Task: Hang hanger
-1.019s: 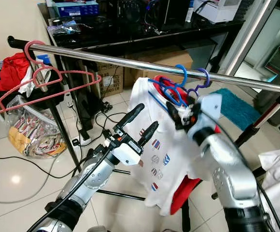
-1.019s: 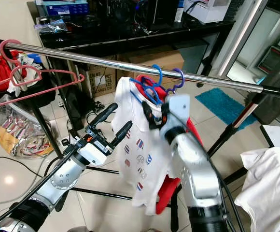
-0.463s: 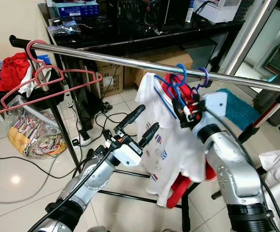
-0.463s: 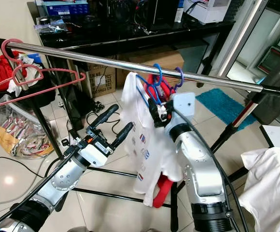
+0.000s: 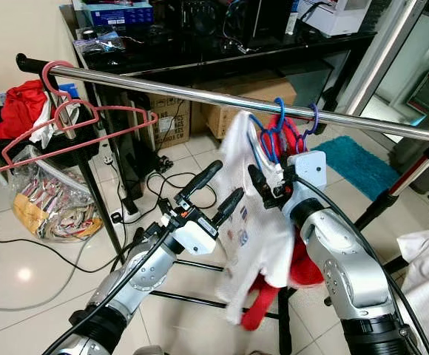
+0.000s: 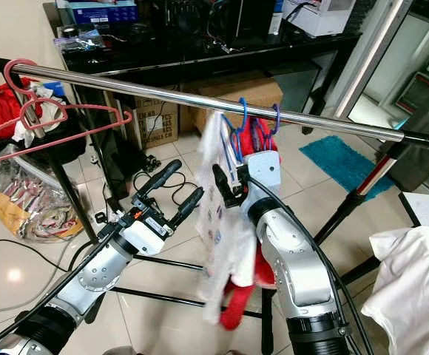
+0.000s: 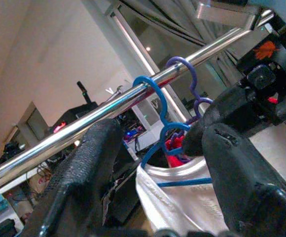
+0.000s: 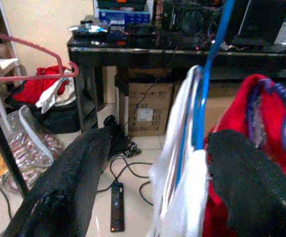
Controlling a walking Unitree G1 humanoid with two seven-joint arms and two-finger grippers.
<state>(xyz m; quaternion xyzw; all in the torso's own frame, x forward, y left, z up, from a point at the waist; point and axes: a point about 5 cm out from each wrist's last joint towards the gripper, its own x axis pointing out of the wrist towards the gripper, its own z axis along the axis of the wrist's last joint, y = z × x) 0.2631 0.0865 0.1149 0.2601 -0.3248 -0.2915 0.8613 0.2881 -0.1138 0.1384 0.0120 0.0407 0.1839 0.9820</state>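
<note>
Now the blue hanger [image 5: 271, 137] hangs by its hook on the chrome rail [image 5: 200, 96], just beside the purple hanger [image 5: 308, 122], whose hook is also over the rail. The white shirt [image 5: 255, 222] on the blue hanger has swung since a second ago: then it faced the camera broadly with its flag prints visible, now it hangs nearly edge-on, a narrow drape below the rail. A red garment [image 5: 292, 259] hangs behind it under the purple hanger.

Right gripper [image 5: 268, 181] has shifted toward the pink-hanger end of the rail and sits just below the blue hanger's neck. In the right wrist view its fingers [image 8: 71, 180] stand wide apart, with the blue hanger wire and white cloth in the gap; contact with either pad cannot be told. A second ago the fingers sat tight at the hanger neck.

Left gripper [image 5: 213, 188] is unchanged: raised below the rail, short of the shirt, fingers spread, nothing between them.

The pink hanger [image 5: 74, 126] stays at the far end of the rail. A black desk [image 5: 222, 55] and cardboard boxes [image 5: 248, 92] stand behind the rail.
</note>
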